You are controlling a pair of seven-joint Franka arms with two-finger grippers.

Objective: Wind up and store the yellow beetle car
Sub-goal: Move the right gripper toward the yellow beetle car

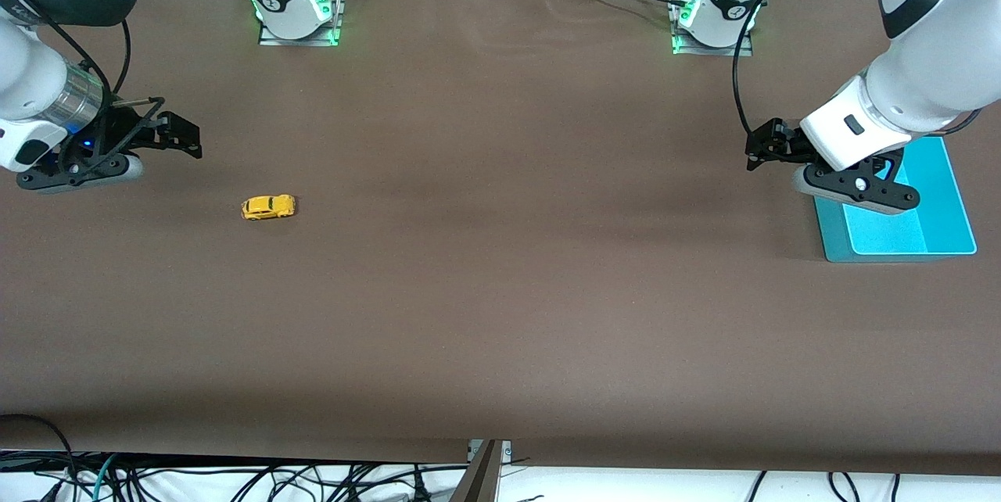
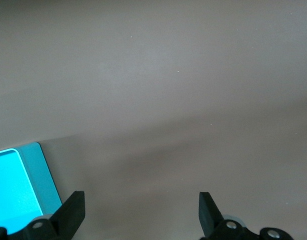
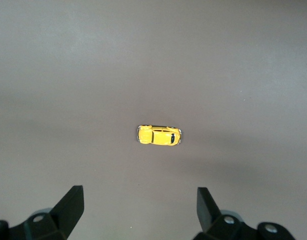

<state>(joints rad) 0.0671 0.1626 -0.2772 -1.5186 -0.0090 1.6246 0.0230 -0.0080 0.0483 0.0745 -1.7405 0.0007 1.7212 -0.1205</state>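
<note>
The right gripper (image 1: 181, 133) hangs above the brown table (image 1: 500, 314) at the right arm's end, jaws spread wide & empty. Its wrist view shows both black fingers (image 3: 71, 205) parted, w/ the yellow beetle car (image 3: 159, 135) sitting on bare table between and ahead of them, not touched.

The car (image 1: 268, 206) is the landmark here. It stands on its wheels, side-on to the front camera, alone on the table. The right gripper is near it, up in the air over the table just off the car toward the right arm's end. The left gripper (image 1: 770, 144) is well apart from the car, over the table's other end, jaws also spread wide & holding nothing; that arm waits. Its wrist view shows parted fingers (image 2: 73, 207) over bare table, w/ a corner of a blue bin (image 2: 41, 167) beside them. The blue bin (image 1: 950, 197) lies well apart from the car, at the left arm's end, partly under the left gripper, & looks empty.

Step in hand, as a judgement: the very start, approach to the car; nothing wound, nothing stored. The next move prob. calls for the right gripper to come down over the car & pinch its small rounded body squarely, since it is far smaller than the jaw gap & could roll or slip away.

Count: 1 car, 1 bin, 2 grippers, 1 table.
</note>
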